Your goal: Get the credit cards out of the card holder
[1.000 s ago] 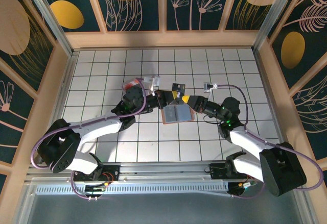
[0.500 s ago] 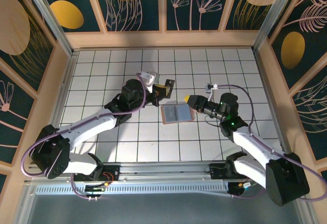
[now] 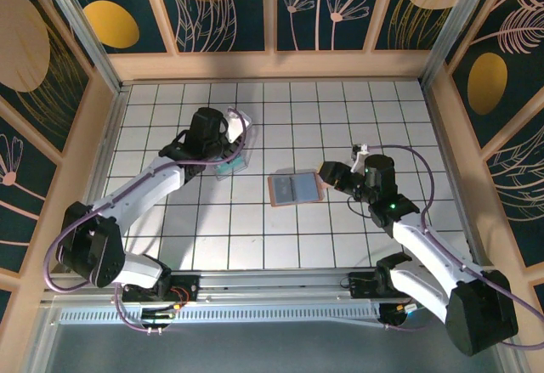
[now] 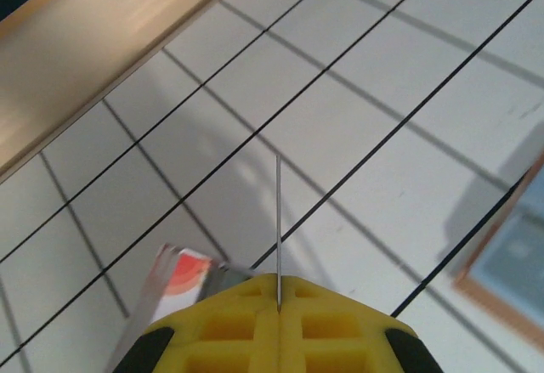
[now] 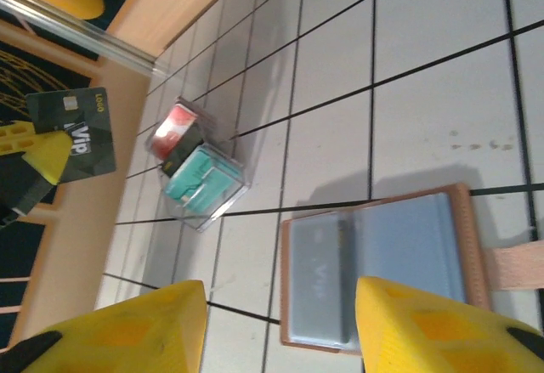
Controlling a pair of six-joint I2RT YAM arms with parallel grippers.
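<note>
Left arm: the left gripper (image 4: 278, 296) has its pads pressed together on the dark VIP card (image 5: 79, 131), pinching it by one edge. The card's printed face shows in the right wrist view.
Right arm: the right gripper (image 5: 280, 305) has its fingers parted wide with nothing between them. In the top view it hovers at about 2 o'clock of the card holder.
Task's thing: the card holder (image 3: 295, 189) lies open and flat near the middle of the tiled table (image 3: 170, 220). Its grey-blue pockets face up and its side tab (image 5: 514, 267) points toward the right arm.
Just changed: a second ago both grippers met at the card, high above the holder, the right passing it to the left. Since then the left arm has swung the card off between 9 and 10 o'clock, to about the clear plastic box (image 3: 231, 166). The right has let go and backed away, and the holder has barely shifted.
Meaning: one card is out and probably about to be set down near the box. With the right fingers off, the left gripper now holds the card alone.
Maybe left to do: a grey slab (image 5: 319, 275) with faint VIP lettering sits in the left pocket. It may be another card, or it may just be the pocket lining.
Hard to make out: the left wrist view shows the card edge-on as a thin line, and cuts the holder at its 9 o'clock border. I cannot tell whether the card hangs above the box or beside it, nor what the red and teal pieces in the box are.
</note>
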